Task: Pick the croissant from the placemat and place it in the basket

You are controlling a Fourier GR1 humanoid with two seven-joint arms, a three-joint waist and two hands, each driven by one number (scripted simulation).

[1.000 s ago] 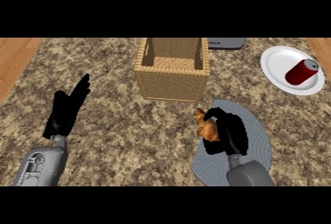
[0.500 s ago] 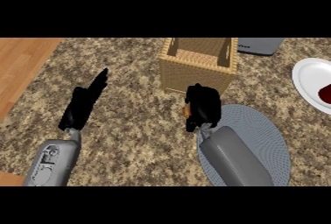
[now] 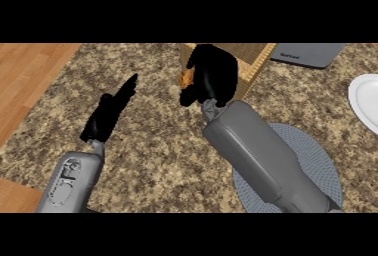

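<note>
One table [image 3: 155, 150] with a speckled brown stone top carries everything; bare wood shows along its left side. On it, toward the near right, lies one round grey placemat [image 3: 317, 165], partly covered by the right forearm that crosses it. At the far edge, right of the middle, stands one woven basket [image 3: 255, 57], of which only a tan wall and part of the open top show past the hand. One dark grey flat device [image 3: 306, 54] sits at the far edge just right of the basket; a short dark mark on it is too small to read. One white plate [image 3: 367, 100] is cut off by the picture's right edge.

There are two hands. The right hand [image 3: 214, 75] is up at the basket's left wall, its black fingers curled round the one croissant [image 3: 187, 77], of which only an orange-brown sliver shows at the hand's left side. The croissant is thus off the placemat and at the basket's rim; whether it is over the opening cannot be told. The left hand [image 3: 111, 112] rests open over the table's left middle, fingers straight and pointing away, holding nothing.
</note>
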